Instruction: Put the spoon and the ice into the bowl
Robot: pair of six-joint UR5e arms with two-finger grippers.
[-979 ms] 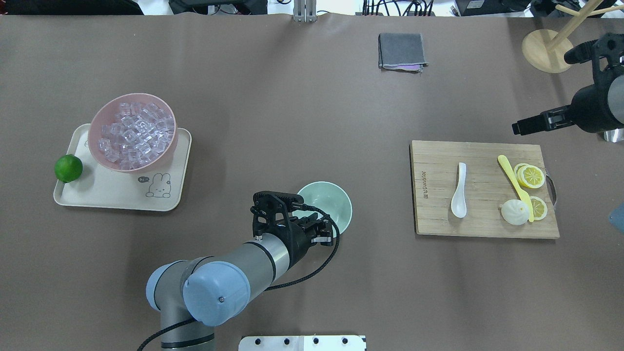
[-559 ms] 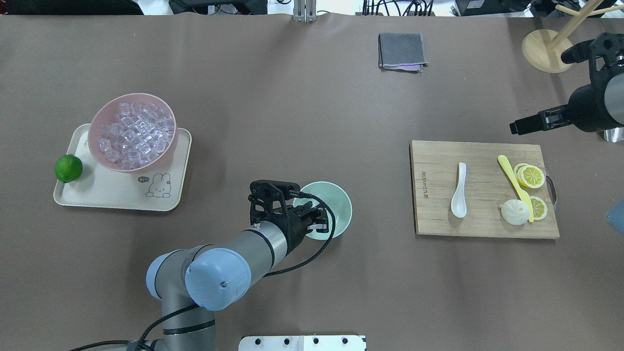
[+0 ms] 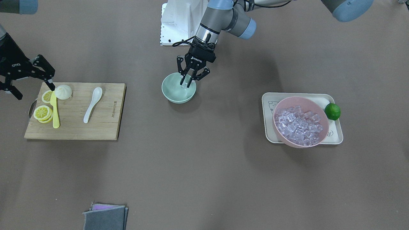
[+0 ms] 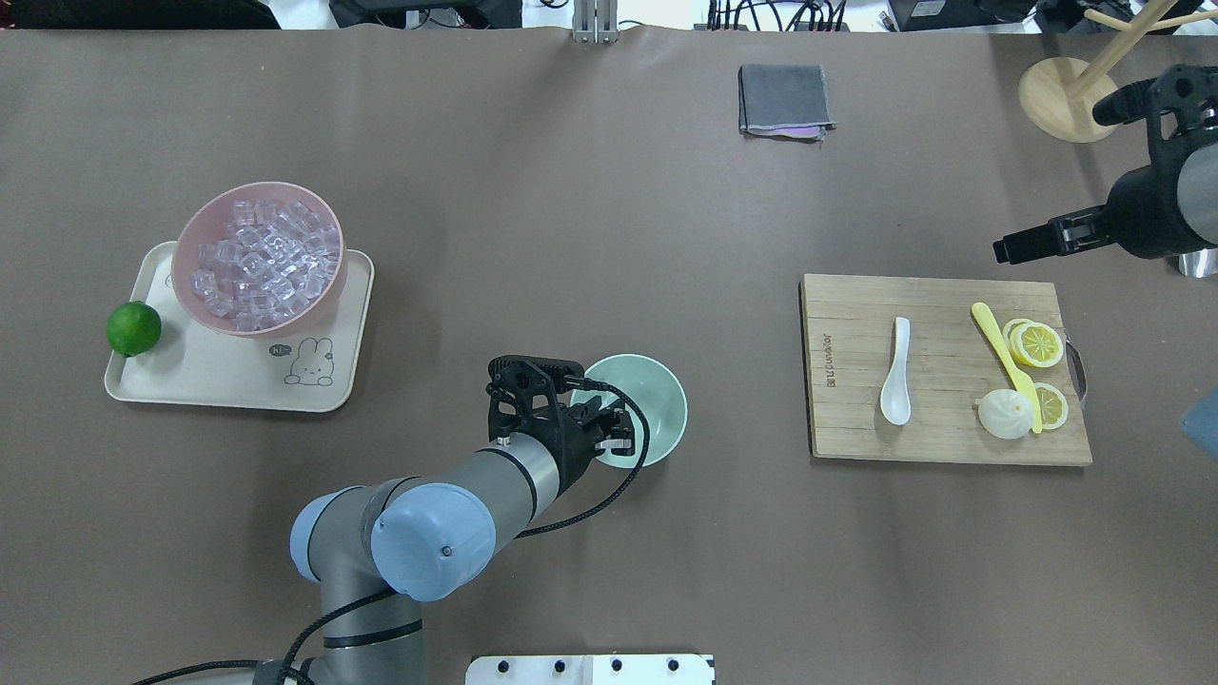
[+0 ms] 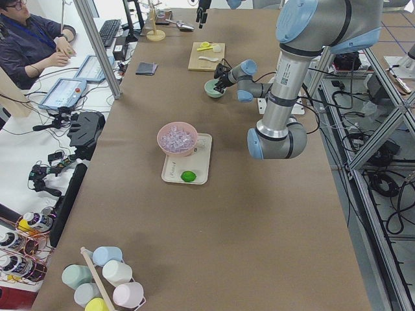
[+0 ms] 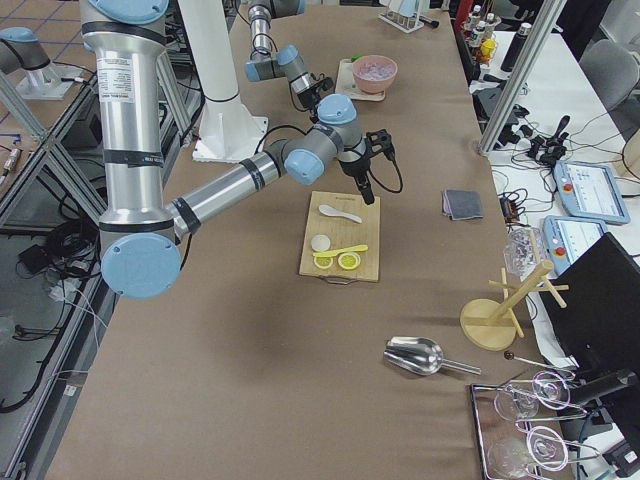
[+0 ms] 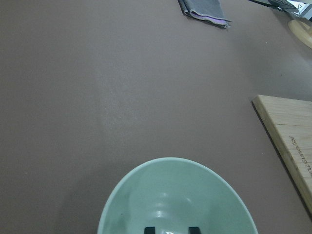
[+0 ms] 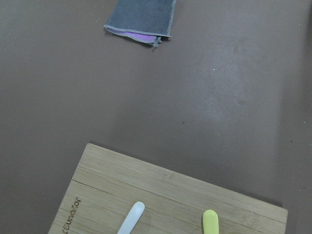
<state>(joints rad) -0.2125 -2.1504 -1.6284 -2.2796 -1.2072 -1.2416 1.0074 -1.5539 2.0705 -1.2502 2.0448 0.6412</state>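
Note:
The mint-green bowl point(image 4: 657, 395) stands at the table's middle near the robot; it also shows in the front view point(image 3: 177, 95) and the left wrist view point(image 7: 170, 195). My left gripper point(image 3: 187, 83) reaches down into the bowl's near side and is shut on a small clear ice cube point(image 3: 185, 84). The white spoon point(image 4: 895, 376) lies on the wooden cutting board point(image 4: 952, 433), scoop toward the robot. My right gripper point(image 3: 35, 92) hovers open and empty beyond the board's far right corner. Its wrist view shows the spoon's handle tip point(image 8: 131, 219).
A pink bowl point(image 4: 257, 255) full of ice cubes sits on a cream tray point(image 4: 219, 376) at the left, with a lime point(image 4: 133, 328) beside it. A yellow knife point(image 4: 1004, 352), lemon slices and a bun lie on the board. A grey cloth point(image 4: 783, 100) and a wooden stand point(image 4: 1066, 100) are at the back.
My left gripper has moved a little from the bowl's front rim to over the bowl's inside. The right arm has barely moved.

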